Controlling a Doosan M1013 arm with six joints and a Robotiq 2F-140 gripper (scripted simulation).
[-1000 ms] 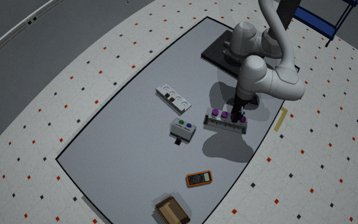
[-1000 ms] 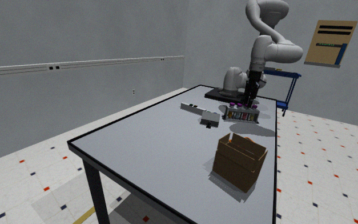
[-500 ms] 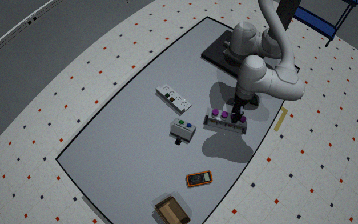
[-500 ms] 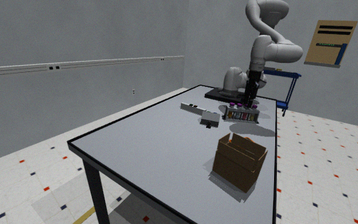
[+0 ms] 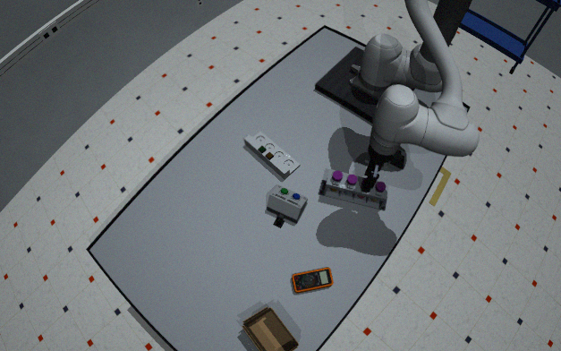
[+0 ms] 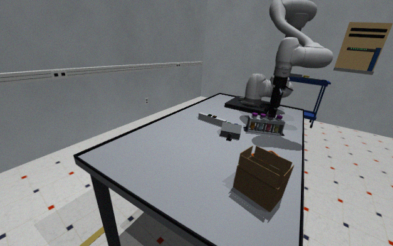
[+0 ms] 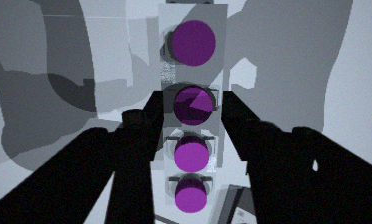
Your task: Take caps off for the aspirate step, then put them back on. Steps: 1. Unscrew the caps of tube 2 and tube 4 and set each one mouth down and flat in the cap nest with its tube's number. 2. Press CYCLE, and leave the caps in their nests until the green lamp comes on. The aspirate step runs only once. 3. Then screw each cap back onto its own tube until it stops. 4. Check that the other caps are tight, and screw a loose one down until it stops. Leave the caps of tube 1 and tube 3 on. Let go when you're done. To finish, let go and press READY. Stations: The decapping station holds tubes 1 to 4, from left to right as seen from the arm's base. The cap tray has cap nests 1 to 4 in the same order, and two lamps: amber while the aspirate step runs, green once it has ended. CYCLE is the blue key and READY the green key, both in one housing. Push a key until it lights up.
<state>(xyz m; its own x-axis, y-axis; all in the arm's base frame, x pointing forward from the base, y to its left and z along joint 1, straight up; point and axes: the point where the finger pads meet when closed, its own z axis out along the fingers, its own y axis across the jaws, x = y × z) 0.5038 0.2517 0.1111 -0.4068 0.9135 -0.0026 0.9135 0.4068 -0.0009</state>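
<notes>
The tube rack [image 5: 353,197] [image 6: 264,129] holds four tubes with purple caps. My gripper [image 5: 367,183] [image 6: 272,115] [image 7: 192,105] hangs straight down over tube 2, the second from the arm's left. In the wrist view its two fingers stand on either side of the cap of tube 2 [image 7: 193,104], with a small gap on each side; it is open. The caps of tube 1 [image 7: 193,42] [image 5: 380,186], tube 3 [image 7: 191,154] [image 5: 352,179] and tube 4 [image 7: 190,196] [image 5: 337,175] sit on their tubes. The cap tray [image 5: 272,154] [image 6: 211,118] has empty nests and dark lamps.
The key housing [image 5: 286,203] [image 6: 230,130] with the green key [image 5: 284,191] and the blue key [image 5: 296,196] stands between tray and rack. An orange multimeter [image 5: 312,279] and an open cardboard box [image 5: 270,333] [image 6: 263,179] lie toward the far end of the table.
</notes>
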